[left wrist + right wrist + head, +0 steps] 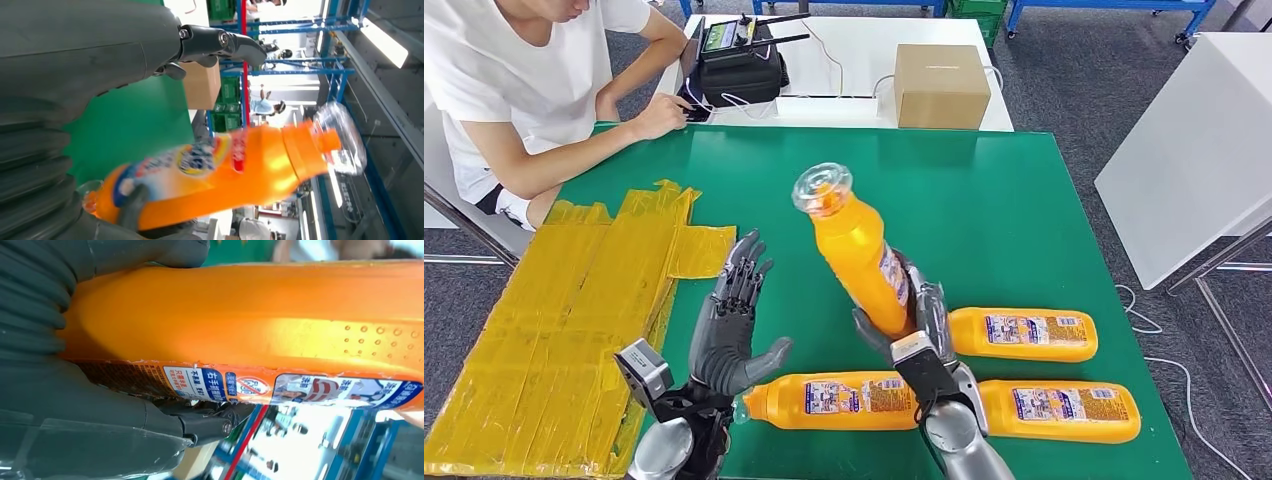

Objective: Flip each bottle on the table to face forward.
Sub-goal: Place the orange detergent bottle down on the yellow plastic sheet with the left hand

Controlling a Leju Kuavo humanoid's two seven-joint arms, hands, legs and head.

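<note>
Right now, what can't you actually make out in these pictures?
- Held bottle: its base, head view, hidden by the right hand.
- Same bottle's front label, left wrist view: motion-blurred, unreadable.
- Its cap, right wrist view: cut off by the frame edge.
- Lying bottle: its cap, head view, behind the left hand.

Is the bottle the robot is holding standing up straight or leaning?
Leaning. The right hand grips the raised orange bottle near its base, and its clear cap tips toward the robot's left, off the green table.
</note>
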